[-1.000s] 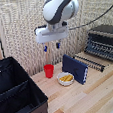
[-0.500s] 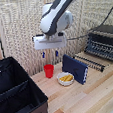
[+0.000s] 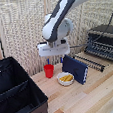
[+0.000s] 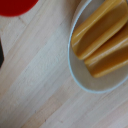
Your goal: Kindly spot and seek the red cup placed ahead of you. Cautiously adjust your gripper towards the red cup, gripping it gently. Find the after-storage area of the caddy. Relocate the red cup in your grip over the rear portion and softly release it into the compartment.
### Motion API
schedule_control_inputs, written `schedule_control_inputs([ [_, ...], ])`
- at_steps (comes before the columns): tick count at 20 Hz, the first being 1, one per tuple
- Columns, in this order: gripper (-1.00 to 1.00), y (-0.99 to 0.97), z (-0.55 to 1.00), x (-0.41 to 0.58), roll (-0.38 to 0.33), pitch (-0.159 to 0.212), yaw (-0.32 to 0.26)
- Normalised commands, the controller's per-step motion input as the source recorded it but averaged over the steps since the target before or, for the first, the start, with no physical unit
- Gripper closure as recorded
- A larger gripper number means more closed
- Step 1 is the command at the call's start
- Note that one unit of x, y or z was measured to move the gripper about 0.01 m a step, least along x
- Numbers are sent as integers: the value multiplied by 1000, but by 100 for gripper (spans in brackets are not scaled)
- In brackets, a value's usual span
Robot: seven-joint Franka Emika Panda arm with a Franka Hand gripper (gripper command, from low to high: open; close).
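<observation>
The red cup [image 3: 48, 70] stands upright on the wooden table, just beside the caddy's far corner. My gripper [image 3: 52, 59] hangs above it and slightly toward the exterior view's right, not touching it; its fingers are spread open. In the wrist view the red cup [image 4: 15, 5] shows only as a rim at the picture's edge, and a dark sliver at another edge may be a finger. The black caddy [image 3: 32, 93] fills the exterior view's left, with an inner divider splitting it. Its farther section [image 3: 7, 78] looks empty.
A white bowl [image 3: 65, 78] holding yellow pieces [image 4: 100, 40] sits close to the cup. A dark blue book [image 3: 75, 69] leans behind the bowl. A grey toaster oven [image 3: 104, 42] stands at the exterior view's right with a wire rack [image 3: 93, 62] in front of it.
The arm has lowered the gripper step by step toward the cup and bowl. The cup, bowl and caddy have stayed put.
</observation>
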Motion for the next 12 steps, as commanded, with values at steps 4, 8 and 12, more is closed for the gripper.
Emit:
schedule_control_inputs([
  [4,-100,0,-301,346,0,-12,-17],
  [8,-100,35,-249,327,0,-8,-9],
  [12,-100,47,-188,281,-10,0,-10],
])
